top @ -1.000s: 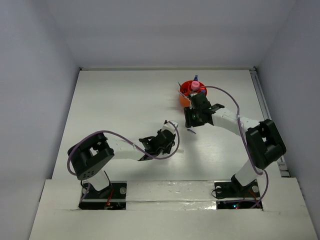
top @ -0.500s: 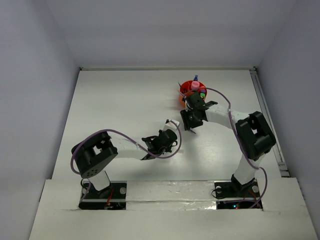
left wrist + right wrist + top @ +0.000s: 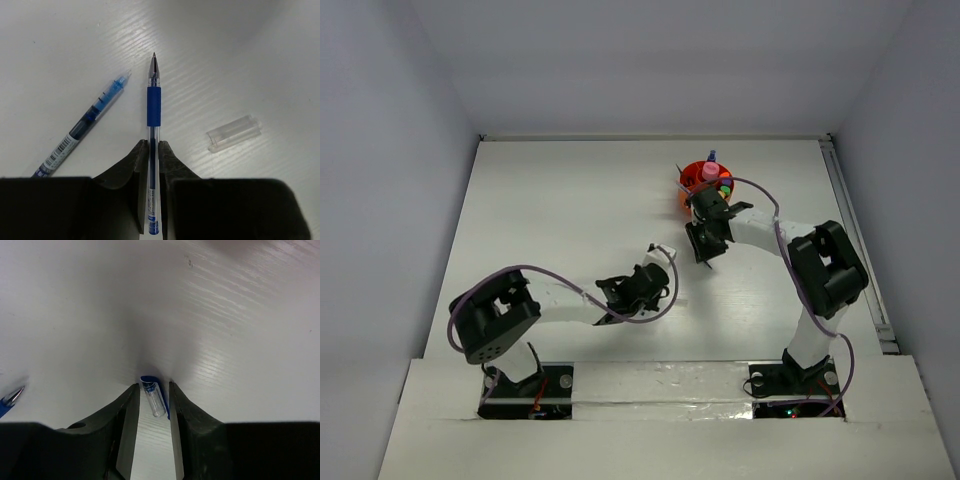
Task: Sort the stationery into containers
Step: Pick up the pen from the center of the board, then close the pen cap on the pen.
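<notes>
Pincer, left (image 3: 152,145): hanging low over a white worktop (image 3: 560,200), finely grooved and catching the light, with pale grey walls (image 3: 380,150) closing in on three sides. Clamping a blue-grip pen (image 3: 153,100) by its clear barrel, jaws drawn narrow and pressing it from both sides. Pointing the pen's tip straight ahead, away from the wrist, long axis running in line with the fingers. Sharing the wrist view with a second blue pen (image 3: 85,127), lying slantwise on the worktop to the left, and a clear cap (image 3: 234,133), lying tilted to the right, both apart from the held pen.

Pincer, right (image 3: 152,387): reaching down just on the near side of the orange tub (image 3: 692,172), sitting toward the far right of the worktop and holding a pink item (image 3: 710,172). Straddling a short clear tube (image 3: 153,399) with blue at its far end, lying along the gap. Jaws standing partly apart, slim gaps showing on each side, not gripping. Cap or pen's end: cannot tell.
</notes>
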You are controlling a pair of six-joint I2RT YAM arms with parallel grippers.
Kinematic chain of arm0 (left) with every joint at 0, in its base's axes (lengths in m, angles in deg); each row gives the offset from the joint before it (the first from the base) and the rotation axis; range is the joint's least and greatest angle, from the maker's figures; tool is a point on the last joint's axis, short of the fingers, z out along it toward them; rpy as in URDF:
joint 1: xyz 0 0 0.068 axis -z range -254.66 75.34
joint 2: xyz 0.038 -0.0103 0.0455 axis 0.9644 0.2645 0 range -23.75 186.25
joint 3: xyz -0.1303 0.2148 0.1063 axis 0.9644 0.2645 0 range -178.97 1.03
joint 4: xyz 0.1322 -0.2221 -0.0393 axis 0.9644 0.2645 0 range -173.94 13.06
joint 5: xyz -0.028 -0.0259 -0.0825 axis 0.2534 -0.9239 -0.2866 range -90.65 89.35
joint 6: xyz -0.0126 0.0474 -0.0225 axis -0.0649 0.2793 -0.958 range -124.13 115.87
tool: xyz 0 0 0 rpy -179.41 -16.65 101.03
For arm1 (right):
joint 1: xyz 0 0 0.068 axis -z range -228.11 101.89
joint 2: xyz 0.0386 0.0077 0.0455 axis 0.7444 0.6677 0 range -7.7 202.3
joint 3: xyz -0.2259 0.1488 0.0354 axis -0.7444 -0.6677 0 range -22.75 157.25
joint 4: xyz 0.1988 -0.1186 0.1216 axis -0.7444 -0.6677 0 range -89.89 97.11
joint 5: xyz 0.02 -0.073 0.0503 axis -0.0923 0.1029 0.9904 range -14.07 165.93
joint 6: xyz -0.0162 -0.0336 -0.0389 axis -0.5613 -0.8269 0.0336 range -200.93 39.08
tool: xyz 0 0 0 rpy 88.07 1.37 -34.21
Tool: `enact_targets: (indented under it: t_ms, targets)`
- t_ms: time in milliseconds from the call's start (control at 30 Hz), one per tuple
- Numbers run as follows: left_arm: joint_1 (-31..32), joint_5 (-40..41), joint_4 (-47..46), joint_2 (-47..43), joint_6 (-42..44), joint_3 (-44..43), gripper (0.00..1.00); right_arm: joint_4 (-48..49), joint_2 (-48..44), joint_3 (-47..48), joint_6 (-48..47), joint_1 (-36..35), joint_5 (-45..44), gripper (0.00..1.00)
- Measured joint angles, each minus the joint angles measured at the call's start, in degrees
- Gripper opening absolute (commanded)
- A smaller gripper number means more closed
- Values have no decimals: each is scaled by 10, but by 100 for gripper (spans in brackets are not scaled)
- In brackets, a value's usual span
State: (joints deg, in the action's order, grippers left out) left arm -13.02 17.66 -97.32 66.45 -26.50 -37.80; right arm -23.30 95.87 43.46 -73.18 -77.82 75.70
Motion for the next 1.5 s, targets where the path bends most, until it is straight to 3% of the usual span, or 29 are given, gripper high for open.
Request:
enact_targets:
  t_ms: [67, 167, 200, 300, 400, 633, 933, 1133, 1500]
  targets:
    - [2, -4, 4, -20, -2, 9, 0, 0, 1, 1, 0, 0, -4, 35]
    - [3, -11, 3, -54, -7, 20, 0, -3, 4, 5, 0, 0, -10, 26]
    - [3, -14, 3, -68, -9, 24, 0, -4, 7, 8, 0, 0, -12, 17]
    - [3, -19, -1, -114, -17, 39, 0, -4, 8, 9, 2, 0, -17, 4]
    - [3, -28, -9, -161, -26, 54, 0, 0, 6, 8, 9, 0, -26, 0]
    - [3, -48, -35, -221, -50, 75, 0, 48, -86, -49, 48, 0, -43, 0]
    - [7, -63, -92, -249, -92, 99, 0, 314, -380, -234, 209, 0, 9, 0]
    - [7, -61, -126, -248, -101, 99, 0, 436, -417, -323, 307, 0, 36, 0]
    - [7, -59, -138, -199, -96, 52, 0, 501, -431, -347, 360, -2, 61, 0]
